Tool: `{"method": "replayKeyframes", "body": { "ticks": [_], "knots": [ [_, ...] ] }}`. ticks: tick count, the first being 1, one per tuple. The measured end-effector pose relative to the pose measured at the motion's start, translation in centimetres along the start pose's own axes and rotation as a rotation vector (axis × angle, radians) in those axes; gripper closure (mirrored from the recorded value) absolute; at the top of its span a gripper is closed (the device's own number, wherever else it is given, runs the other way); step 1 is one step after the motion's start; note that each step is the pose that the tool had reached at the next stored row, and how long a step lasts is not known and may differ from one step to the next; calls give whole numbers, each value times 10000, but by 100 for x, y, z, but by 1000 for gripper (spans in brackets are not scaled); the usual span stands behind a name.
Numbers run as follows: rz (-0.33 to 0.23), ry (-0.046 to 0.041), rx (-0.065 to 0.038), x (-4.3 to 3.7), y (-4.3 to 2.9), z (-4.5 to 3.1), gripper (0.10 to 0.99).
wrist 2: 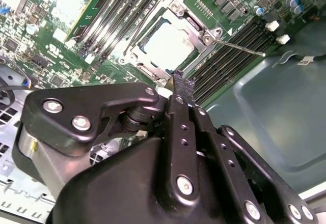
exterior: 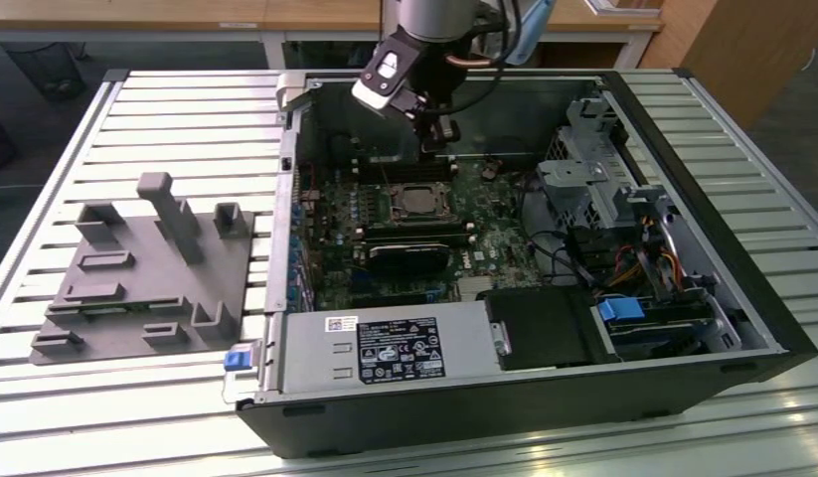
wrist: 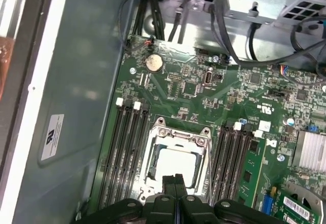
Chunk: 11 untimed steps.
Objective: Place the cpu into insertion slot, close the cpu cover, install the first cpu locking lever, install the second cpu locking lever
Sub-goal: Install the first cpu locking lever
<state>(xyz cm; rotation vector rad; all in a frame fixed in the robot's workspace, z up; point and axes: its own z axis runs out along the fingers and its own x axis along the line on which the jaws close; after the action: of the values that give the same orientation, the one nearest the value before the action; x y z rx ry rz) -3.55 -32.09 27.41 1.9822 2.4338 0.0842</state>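
The cpu (exterior: 415, 202) (wrist 2: 165, 43) (wrist: 177, 164) lies flat in the insertion slot (wrist: 152, 167) on the green board, silver top up. The cpu cover (wrist 2: 136, 45) (wrist: 178, 134) lies down around it as a grey metal frame. One thin locking lever (wrist 2: 239, 47) sticks out from the socket's corner, raised off the board. My gripper (exterior: 439, 141) (wrist 2: 182, 84) (wrist: 174, 179) hovers just above the socket's edge, towards the case's back wall. It is shut, its black fingers pressed together with nothing between them.
Long black memory slots (wrist: 125, 152) flank the socket on both sides. A black heatsink block (exterior: 406, 256), the power supply (exterior: 382, 348) and a drive cage (exterior: 587, 189) crowd the open case. A grey fixture (exterior: 143, 268) stands on the slatted table at the exterior view's left.
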Motion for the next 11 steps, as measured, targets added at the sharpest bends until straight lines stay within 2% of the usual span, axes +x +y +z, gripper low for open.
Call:
{"method": "replayKeyframes", "body": {
  "ticks": [11],
  "knots": [
    [-1216, 52, 39, 0, 0, 0, 980]
  ]
}}
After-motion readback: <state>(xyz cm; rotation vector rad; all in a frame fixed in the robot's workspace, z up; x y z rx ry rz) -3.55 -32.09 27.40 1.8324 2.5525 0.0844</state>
